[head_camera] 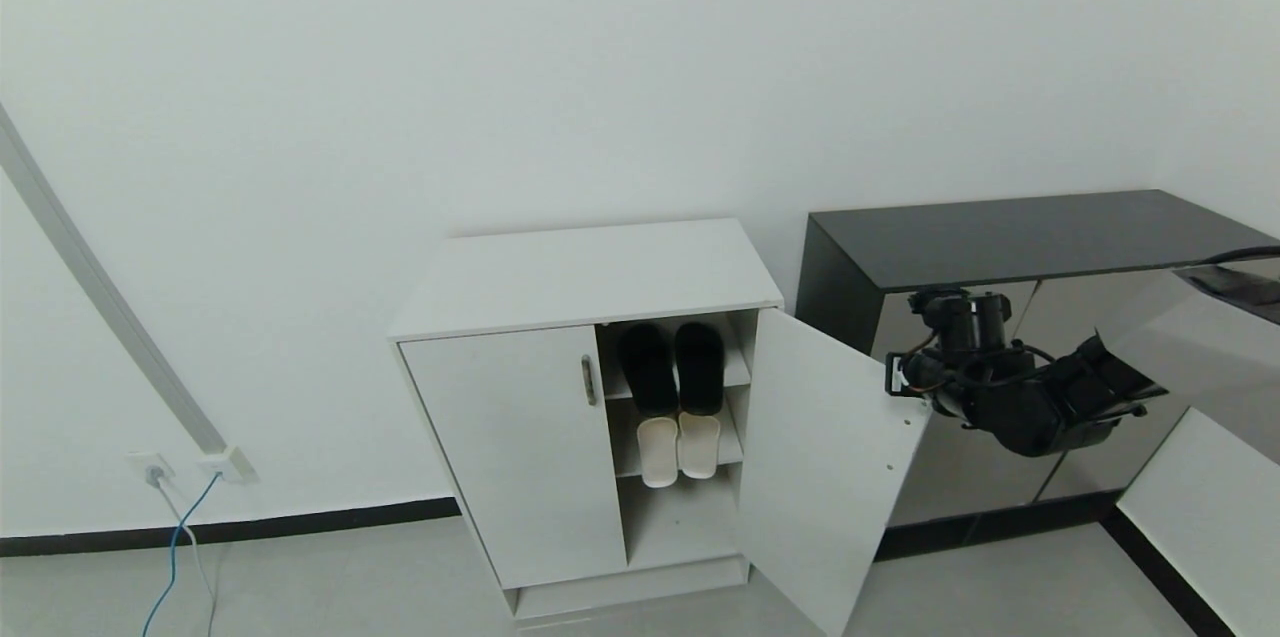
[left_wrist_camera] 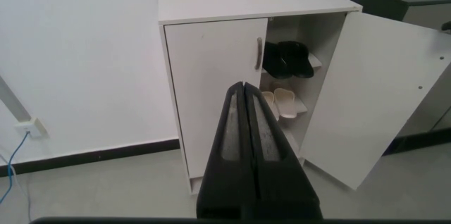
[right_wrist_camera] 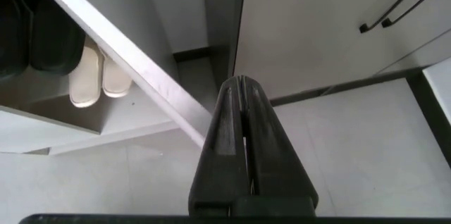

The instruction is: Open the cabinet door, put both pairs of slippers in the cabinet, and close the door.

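Because black slippers (head_camera: 672, 367) and white slippers (head_camera: 678, 447) sit shelved inside the cabinet (head_camera: 590, 277), the right gripper (right_wrist_camera: 242, 83), closed and empty, is just beside its open door (head_camera: 820, 457), likely to push it; the left gripper (left_wrist_camera: 244, 86) is closed too.

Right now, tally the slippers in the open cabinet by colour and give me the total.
Black slippers: 2
Cream slippers: 2
Total: 4
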Controlling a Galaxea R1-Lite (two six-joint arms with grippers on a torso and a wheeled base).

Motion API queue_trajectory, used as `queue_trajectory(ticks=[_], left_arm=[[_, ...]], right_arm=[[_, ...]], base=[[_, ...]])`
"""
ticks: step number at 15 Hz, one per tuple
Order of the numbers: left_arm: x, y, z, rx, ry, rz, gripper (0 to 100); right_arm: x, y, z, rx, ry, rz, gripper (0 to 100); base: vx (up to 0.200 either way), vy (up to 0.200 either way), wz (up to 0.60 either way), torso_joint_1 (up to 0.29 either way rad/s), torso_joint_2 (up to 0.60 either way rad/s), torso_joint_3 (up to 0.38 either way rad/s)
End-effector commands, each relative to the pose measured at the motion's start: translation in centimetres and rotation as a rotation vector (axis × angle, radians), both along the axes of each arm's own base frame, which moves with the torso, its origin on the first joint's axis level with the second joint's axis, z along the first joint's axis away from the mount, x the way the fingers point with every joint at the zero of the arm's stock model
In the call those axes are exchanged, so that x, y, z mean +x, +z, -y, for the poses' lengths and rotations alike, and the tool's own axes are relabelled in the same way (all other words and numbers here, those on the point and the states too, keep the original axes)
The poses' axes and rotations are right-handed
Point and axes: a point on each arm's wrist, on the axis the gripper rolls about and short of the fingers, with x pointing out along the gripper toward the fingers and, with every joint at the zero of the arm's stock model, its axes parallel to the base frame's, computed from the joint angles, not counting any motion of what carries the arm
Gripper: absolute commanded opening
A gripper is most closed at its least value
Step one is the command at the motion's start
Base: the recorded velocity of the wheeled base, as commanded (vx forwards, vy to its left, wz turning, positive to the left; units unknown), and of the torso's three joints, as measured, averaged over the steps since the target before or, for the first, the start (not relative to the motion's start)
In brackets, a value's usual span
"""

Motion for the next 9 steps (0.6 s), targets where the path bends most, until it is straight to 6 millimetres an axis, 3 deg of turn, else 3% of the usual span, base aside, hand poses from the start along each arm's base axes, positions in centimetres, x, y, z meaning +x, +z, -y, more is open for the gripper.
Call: queue_trajectory(ticks=[1,5,9], left_arm=[[0.0,0.0,0.0,-0.001,0.0,0.0,0],[0.0,0.0,0.0,-0.001,0.0,0.0,0],[0.0,0.0,0.0,-0.001,0.0,0.0,0]], right_arm=[[-0.2,-0.3,-0.4,-0.003,0.011,-0.01,0],[-1.5,-0.4,-1.9,-0.015,0.047,-0.03,0],[-5.0,0.0,-5.9,-0.022,0.163,-0.057,0]], base=[[0.0,0.0,0.0,0.0,0.0,0.0],[0.0,0.0,0.0,0.0,0.0,0.0],[0.0,0.0,0.0,0.0,0.0,0.0]])
